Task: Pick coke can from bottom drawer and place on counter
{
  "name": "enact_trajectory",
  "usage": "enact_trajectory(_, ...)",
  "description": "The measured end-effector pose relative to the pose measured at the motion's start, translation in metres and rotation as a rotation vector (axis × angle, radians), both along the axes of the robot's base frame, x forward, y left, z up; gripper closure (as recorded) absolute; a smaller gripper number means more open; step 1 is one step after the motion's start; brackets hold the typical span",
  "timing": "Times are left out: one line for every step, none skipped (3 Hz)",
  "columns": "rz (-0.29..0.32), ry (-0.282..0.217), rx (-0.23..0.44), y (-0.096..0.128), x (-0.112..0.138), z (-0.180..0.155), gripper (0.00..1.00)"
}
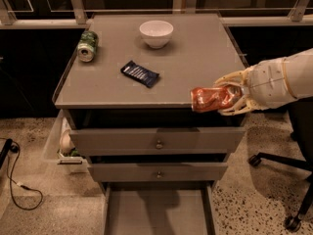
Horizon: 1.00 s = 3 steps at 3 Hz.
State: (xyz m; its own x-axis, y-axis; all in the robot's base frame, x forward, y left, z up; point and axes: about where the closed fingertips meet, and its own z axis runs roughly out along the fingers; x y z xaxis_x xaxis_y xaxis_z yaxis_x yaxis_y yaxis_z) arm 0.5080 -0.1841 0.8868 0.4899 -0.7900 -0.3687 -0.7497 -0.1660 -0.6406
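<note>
coke can (212, 98): glossy metal (in jaws at counter (195, 58) edge) | counter: matt

Coke can (214, 98): red-orange, dented, horizontal, clamped in claw (223, 98), sticking out leftward from it. Worktop (195, 58): grey, flat, rimmed; behind and left of claw, front-right edge beside it. Bottom drawer (156, 214): shallow grey tray, pulled open, well below-left of claw.

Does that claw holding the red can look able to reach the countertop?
Probably yes. The gripper, shut on the coke can, hangs at the front right edge of the counter, whose near corner is bare; the snack packet and white bowl sit further left.
</note>
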Motion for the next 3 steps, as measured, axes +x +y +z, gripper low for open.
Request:
enact_trajectory(0.000,0.000,0.000,0.000,0.000,0.000,1.00)
enact_trajectory(-0.015,0.026,0.007,0.000,0.015,-0.002,1.00)
enact_trajectory(-0.044,0.097,0.042,-0.004,0.061,-0.010,1.00)
